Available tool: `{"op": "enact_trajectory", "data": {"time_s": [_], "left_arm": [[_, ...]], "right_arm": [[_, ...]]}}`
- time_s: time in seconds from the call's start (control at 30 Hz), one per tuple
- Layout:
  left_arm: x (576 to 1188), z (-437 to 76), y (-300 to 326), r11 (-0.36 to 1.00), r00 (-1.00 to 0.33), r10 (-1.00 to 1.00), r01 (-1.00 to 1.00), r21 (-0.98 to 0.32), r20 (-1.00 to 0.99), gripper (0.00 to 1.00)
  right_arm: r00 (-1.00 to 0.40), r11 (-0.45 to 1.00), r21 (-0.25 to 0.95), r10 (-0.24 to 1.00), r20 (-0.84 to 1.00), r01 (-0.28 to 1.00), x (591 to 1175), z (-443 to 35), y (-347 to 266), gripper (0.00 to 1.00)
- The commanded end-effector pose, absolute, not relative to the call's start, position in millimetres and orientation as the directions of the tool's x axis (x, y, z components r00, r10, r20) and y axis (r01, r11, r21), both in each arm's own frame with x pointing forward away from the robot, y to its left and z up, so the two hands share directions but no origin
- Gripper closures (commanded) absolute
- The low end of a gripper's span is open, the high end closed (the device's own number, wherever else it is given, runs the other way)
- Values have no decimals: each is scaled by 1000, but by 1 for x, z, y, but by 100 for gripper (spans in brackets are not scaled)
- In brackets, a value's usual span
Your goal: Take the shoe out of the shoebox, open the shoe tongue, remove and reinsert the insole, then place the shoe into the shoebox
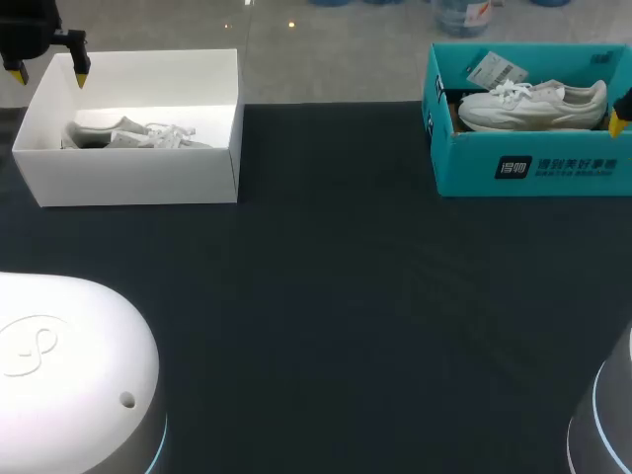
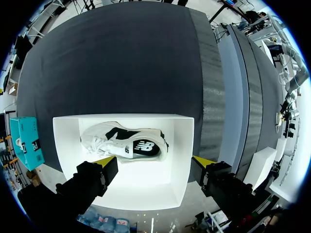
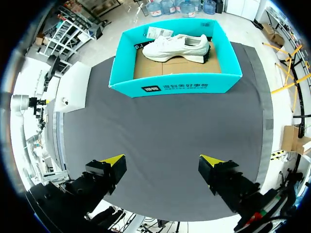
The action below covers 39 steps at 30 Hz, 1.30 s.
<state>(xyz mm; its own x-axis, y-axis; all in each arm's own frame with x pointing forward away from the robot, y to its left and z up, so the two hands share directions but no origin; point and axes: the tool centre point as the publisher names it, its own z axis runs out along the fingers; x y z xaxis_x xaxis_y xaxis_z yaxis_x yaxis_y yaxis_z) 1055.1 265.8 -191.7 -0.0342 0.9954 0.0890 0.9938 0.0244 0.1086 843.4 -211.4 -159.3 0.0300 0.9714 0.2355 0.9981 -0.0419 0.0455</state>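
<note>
Left hand (image 2: 155, 163) spread wide over white shoebox (image 2: 183, 145), shoe (image 2: 124, 141) inside ahead

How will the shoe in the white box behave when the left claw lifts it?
The shoe probably lifts easily: it is a low sneaker, likely light. Its soft-looking upper may give under the left claw. Its loose laces would likely dangle and might snag the white box wall.

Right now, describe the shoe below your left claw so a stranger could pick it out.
On the dark table, look to the far left corner for the white shoebox. The shoe lies inside it. Unlike the all-white shoe in the teal shoebox at far right, it has black side panels.
</note>
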Motion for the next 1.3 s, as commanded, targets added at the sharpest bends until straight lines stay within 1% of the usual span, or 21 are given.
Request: {"op": "enact_trajectory", "data": {"time_s": [0.03, 0.1, 0.13, 1.03, 1.1, 1.23, 1.3], "left_arm": [[1054, -191, 266, 23, -33, 995, 994, 111, 91, 0], [1054, -191, 266, 23, -33, 995, 994, 111, 91, 0], [1054, -191, 266, 23, -33, 995, 994, 111, 91, 0], [1054, -191, 266, 23, -33, 995, 994, 111, 91, 0], [1054, -191, 266, 23, -33, 995, 994, 111, 91, 0], [1054, -191, 266, 23, -33, 995, 994, 111, 91, 0], [1054, -191, 266, 23, -33, 995, 994, 111, 91, 0]], "right_arm": [[54, -40, -69, 975, 215, 997, 864, -172, -207, 0], [81, -61, -117, 983, 167, 991, 872, -180, -208, 0], [87, -71, -111, 985, 146, 991, 872, -181, -209, 0], [87, -71, -111, 985, 146, 991, 872, -181, -209, 0], [94, -84, -115, 992, 85, 990, 883, -179, -216, 0], [92, -92, -83, 996, 7, 992, 913, -176, -232, 0], [90, -90, -51, 996, 10, 995, 930, -177, -242, 0]]}}
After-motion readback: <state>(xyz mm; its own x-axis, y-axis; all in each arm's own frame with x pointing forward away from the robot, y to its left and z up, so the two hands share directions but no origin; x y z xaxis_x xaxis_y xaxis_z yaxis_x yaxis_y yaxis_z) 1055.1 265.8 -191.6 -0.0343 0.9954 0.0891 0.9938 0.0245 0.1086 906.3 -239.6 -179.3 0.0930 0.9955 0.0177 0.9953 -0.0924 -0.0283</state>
